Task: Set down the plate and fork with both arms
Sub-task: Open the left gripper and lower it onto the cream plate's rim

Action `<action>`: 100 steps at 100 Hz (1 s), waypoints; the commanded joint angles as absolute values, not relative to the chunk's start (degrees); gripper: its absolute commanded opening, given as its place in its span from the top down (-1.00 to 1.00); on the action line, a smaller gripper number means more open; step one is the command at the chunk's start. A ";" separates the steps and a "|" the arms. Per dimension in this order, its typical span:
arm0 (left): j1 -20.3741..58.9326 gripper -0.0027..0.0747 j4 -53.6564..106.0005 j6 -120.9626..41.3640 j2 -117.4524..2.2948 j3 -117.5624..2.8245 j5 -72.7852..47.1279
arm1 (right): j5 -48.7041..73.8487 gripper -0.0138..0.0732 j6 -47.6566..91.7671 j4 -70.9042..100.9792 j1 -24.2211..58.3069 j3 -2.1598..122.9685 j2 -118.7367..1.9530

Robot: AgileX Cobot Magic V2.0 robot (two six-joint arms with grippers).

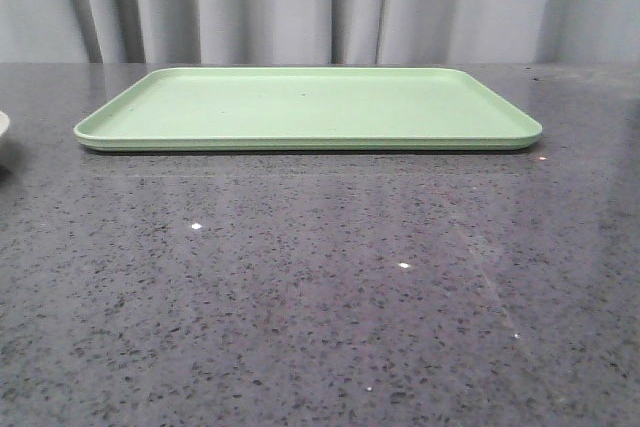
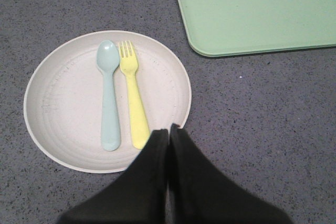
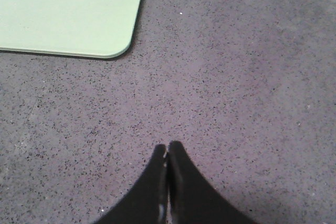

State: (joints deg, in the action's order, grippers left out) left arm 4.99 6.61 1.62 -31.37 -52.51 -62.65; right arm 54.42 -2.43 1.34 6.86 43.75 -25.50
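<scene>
The cream plate (image 2: pixel 63 103) lies on the dark speckled table beside a corner of the light-green tray (image 2: pixel 252 9). On it lie the yellow fork (image 2: pixel 132 98) and a pale blue spoon (image 2: pixel 108 95), side by side. My left gripper (image 2: pixel 169 129) is shut and empty, its tips above the plate's rim near the fork's handle end. My right gripper (image 3: pixel 168 146) is shut and empty above bare table, apart from the tray's corner (image 3: pixel 68 9). In the front view only a sliver of the plate (image 1: pixel 3 125) shows at the left edge; neither gripper shows there.
The tray (image 1: pixel 310 107) lies flat across the far middle of the table with nothing on it. Grey curtains hang behind the table. The dark speckled tabletop (image 1: pixel 320 287) stretches in front of the tray.
</scene>
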 commanded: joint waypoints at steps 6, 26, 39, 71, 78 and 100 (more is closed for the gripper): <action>5.34 0.84 7.54 0.64 -32.12 -54.38 -59.88 | 50.67 0.83 -2.16 1.14 6.52 45.30 -26.52; 5.34 -0.39 7.54 0.00 -32.12 -54.38 -61.69 | 50.48 -0.10 -2.16 1.49 6.52 45.30 -26.52; 5.34 -0.81 7.54 0.00 -32.12 -54.38 -61.69 | 50.27 -0.52 -2.16 1.49 6.52 45.30 -26.52; 5.34 -0.31 0.44 3.81 -32.12 -54.38 -58.89 | 50.12 -0.53 -2.16 1.49 6.52 45.30 -26.52; 5.34 -0.30 -3.12 5.94 -32.73 -54.38 -58.48 | 50.12 -0.53 -2.16 1.49 6.52 45.30 -26.52; 5.34 -0.32 -7.05 6.40 -39.15 -54.38 -56.08 | 50.12 -0.53 -2.16 1.49 6.52 45.30 -26.52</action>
